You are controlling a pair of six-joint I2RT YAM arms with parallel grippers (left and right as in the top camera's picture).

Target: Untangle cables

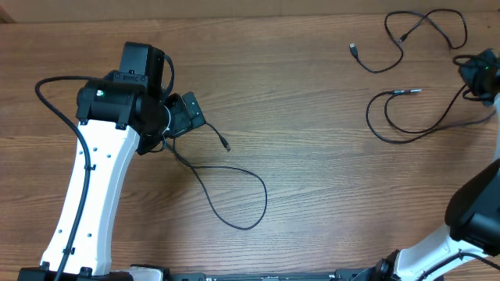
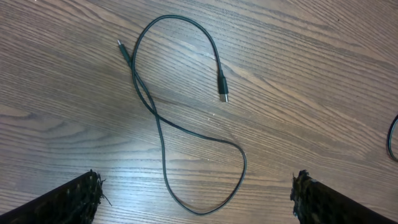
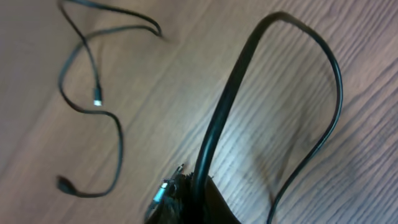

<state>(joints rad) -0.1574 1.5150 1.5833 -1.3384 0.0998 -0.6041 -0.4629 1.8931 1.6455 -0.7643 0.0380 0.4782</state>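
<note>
Three thin black cables lie apart on the wooden table. One cable (image 1: 234,195) loops just right of my left gripper (image 1: 186,114). In the left wrist view it forms a loose figure-eight cable (image 2: 163,130) with a silver plug (image 2: 224,96). My left gripper (image 2: 198,202) hangs above it, wide open and holding nothing. A second cable (image 1: 406,133) runs from its plug (image 1: 406,91) to my right gripper (image 1: 478,74). In the right wrist view, my right gripper (image 3: 196,199) is shut on this cable (image 3: 249,62), which arches up from the jaws. The third cable (image 1: 414,35) lies at the far right.
The left arm's white link (image 1: 86,195) and its thick black wire (image 1: 55,86) cover the left part of the table (image 1: 312,172). The right arm's base (image 1: 469,226) sits at the lower right corner. The third cable (image 3: 93,93) lies left of the right jaws.
</note>
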